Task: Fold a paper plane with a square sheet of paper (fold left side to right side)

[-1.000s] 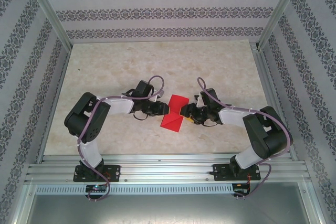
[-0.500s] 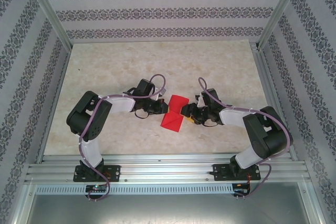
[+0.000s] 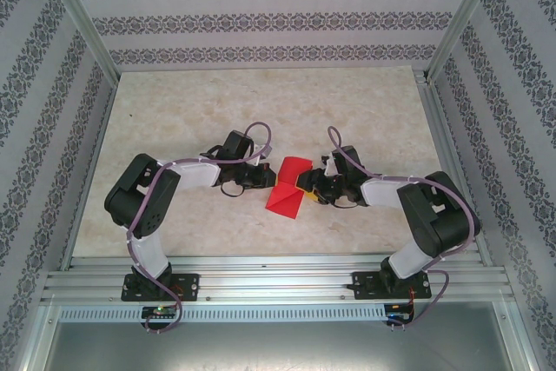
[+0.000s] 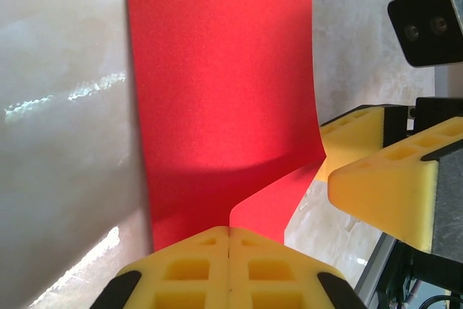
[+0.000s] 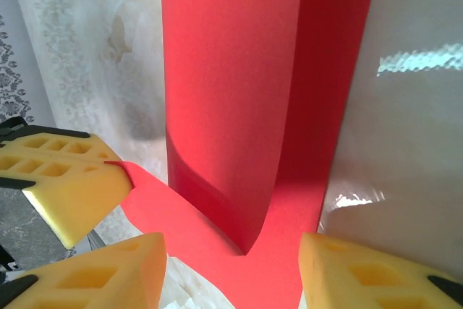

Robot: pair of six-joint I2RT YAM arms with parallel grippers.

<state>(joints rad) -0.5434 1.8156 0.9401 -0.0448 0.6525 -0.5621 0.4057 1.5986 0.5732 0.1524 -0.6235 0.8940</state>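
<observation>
The square sheet of paper [image 3: 287,188], bright red and folded, lies on the table between my two grippers. No paper plane is in view. My left gripper [image 3: 272,182] is shut on the sheet's left edge. In the left wrist view its yellow fingers [image 4: 229,232] pinch a corner, and the paper [image 4: 217,92] curls up from the table. My right gripper [image 3: 303,184] is at the sheet's right side. In the right wrist view it stands open [image 5: 233,255] astride the red paper [image 5: 231,92], with the raised flap bending over between its fingers.
The pale marbled table [image 3: 174,119] has patterned walls on three sides and a metal rail [image 3: 278,280] along the near edge. Both arms reach inward and their fingers are very close together: the right gripper's yellow finger [image 4: 383,182] is just beside the pinched corner.
My left gripper has shut on the paper's left edge. The edge has lifted off the table and curled toward the right. The right gripper has stayed in place, open.
</observation>
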